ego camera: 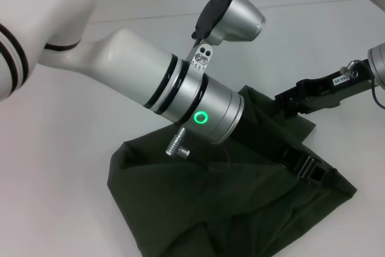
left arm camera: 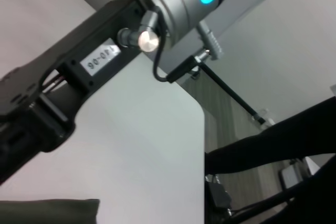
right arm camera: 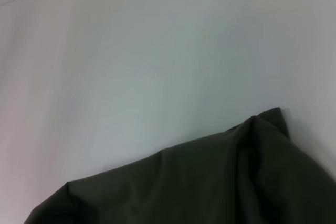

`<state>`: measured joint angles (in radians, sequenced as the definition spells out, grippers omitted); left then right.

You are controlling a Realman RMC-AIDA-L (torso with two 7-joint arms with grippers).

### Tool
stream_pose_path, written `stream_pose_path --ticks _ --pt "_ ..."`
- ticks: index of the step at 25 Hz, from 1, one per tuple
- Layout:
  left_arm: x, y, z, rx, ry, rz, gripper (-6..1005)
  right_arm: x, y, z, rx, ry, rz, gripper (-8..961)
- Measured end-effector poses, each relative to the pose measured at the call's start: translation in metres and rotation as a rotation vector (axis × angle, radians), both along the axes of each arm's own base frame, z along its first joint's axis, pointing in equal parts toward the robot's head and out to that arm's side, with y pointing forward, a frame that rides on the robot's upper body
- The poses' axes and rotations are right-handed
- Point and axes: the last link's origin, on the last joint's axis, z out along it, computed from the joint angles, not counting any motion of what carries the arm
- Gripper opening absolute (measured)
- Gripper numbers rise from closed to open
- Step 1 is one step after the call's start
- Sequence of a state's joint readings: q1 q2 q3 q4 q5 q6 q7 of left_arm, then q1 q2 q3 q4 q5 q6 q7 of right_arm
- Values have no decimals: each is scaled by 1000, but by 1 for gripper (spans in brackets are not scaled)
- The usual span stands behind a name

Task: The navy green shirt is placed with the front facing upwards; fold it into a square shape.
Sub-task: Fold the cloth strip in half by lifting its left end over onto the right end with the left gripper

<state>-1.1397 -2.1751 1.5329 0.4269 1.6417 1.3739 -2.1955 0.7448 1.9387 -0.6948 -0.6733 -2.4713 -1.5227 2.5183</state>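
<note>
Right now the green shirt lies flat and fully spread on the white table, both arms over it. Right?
Not flat and spread. The head view shows the shirt bunched into a rumpled heap with raised folds. The rest holds: it lies on the white table, with the left arm and right arm over it.

A robotics lab or test room is suggested. A plain white bench with a rounded corner is seen, with nothing homely set on it. Beyond the bench edge, in the left wrist view, a wood-look floor is shown, on which a thin black rod is placed, as equipment rigs usually are, and a person's legs in black trousers are seen.
</note>
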Motion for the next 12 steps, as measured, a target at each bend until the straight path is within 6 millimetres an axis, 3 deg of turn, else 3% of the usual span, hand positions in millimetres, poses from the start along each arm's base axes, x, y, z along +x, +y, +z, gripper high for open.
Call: stream_pose_path --ticks 12 --pt "-3 3 -3 28 -18 76 112 1 -1 0 1 4 -6 573"
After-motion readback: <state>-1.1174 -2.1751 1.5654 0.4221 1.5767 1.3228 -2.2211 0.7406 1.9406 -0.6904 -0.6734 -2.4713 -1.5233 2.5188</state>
